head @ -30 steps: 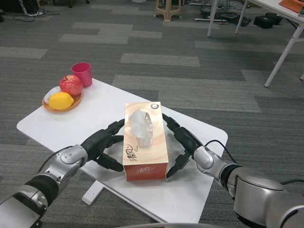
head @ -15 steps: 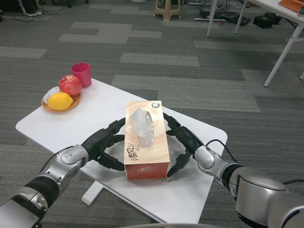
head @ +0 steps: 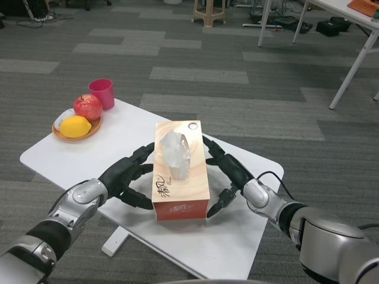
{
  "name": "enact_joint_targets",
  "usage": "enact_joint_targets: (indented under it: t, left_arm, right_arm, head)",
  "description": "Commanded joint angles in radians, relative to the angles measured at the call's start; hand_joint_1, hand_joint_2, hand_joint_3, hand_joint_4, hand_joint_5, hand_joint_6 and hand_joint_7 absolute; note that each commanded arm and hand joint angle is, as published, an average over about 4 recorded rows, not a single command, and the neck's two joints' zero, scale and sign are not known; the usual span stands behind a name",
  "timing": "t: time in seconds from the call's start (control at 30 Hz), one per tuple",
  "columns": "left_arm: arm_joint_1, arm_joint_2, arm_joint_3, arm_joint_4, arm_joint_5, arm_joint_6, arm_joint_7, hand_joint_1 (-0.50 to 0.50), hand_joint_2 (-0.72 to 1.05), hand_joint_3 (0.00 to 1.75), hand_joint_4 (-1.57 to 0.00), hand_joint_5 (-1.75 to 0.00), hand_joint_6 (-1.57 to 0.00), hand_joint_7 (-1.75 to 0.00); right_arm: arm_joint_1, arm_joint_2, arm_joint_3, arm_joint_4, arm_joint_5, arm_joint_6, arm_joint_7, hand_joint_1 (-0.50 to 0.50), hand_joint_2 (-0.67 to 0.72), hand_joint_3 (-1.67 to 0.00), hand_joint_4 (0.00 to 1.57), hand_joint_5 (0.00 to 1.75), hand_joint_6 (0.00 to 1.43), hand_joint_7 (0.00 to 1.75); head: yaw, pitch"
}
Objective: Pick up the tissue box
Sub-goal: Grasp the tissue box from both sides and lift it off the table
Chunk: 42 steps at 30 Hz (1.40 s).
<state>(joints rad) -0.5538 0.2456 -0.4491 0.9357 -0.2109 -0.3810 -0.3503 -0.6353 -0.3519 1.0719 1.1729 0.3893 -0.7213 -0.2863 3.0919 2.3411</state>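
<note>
An orange tissue box [head: 180, 174] with a white tissue sticking out of its top sits between my two hands near the front of the white table [head: 71, 160]. My left hand [head: 129, 177] presses its fingers against the box's left side. On the opposite side my right hand [head: 228, 177] presses against the right wall, fingers spread along it. The box looks slightly raised at its near end; whether it is off the table I cannot tell.
At the table's far left stands an orange plate [head: 70, 131] with a red apple [head: 87, 106] and a lemon [head: 76, 126]. A pink cup [head: 102, 92] stands just behind it. White table legs [head: 355, 59] and a stool [head: 209, 10] stand on the carpet beyond.
The box has risen a little and its far end has shifted toward the back. Both hands have moved up with it, still clamped on its sides.
</note>
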Motion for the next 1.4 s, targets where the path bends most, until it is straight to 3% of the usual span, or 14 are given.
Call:
enact_joint_targets:
  t: [0.03,0.37,0.7,0.8,1.4]
  left_arm:
    - [0.002,-0.026,0.005,-0.056,0.005,-0.007,-0.027,0.5,0.6,0.0,0.0,-0.62,0.0,0.0]
    - [0.024,-0.007,0.051,-0.157,0.011,0.023,-0.032,0.5,0.6,0.0,0.0,-0.69,0.0,0.0]
    - [0.048,0.012,0.101,-0.269,0.031,0.057,-0.032,0.5,0.6,0.0,0.0,-0.62,0.0,0.0]
    - [0.052,0.014,0.111,-0.282,0.033,0.058,-0.032,0.5,0.6,0.0,0.0,-0.67,0.0,0.0]
    - [0.076,0.023,0.145,-0.353,0.039,0.075,-0.032,0.5,0.6,0.0,0.0,-0.72,0.0,0.0]
  right_arm:
    - [-0.011,0.019,-0.013,-0.05,-0.003,-0.017,0.015,-0.29,-0.41,-0.4,0.17,0.48,0.0,0.12]
    - [-0.009,0.004,-0.042,-0.106,-0.004,-0.018,0.021,-0.29,-0.48,-0.4,0.14,0.48,0.0,0.14]
    - [-0.002,-0.015,-0.073,-0.171,-0.003,-0.019,0.021,-0.29,-0.48,-0.42,0.14,0.51,0.0,0.14]
    - [0.0,-0.02,-0.079,-0.185,-0.003,-0.018,0.021,-0.29,-0.48,-0.48,0.14,0.58,0.0,0.14]
    - [0.015,-0.056,-0.105,-0.287,-0.003,-0.017,0.021,-0.29,-0.54,-0.48,0.09,0.58,0.0,0.14]
  head:
    - [0.001,0.002]
    - [0.004,0.007]
    - [0.004,0.01]
    - [0.005,0.009]
    - [0.014,0.017]
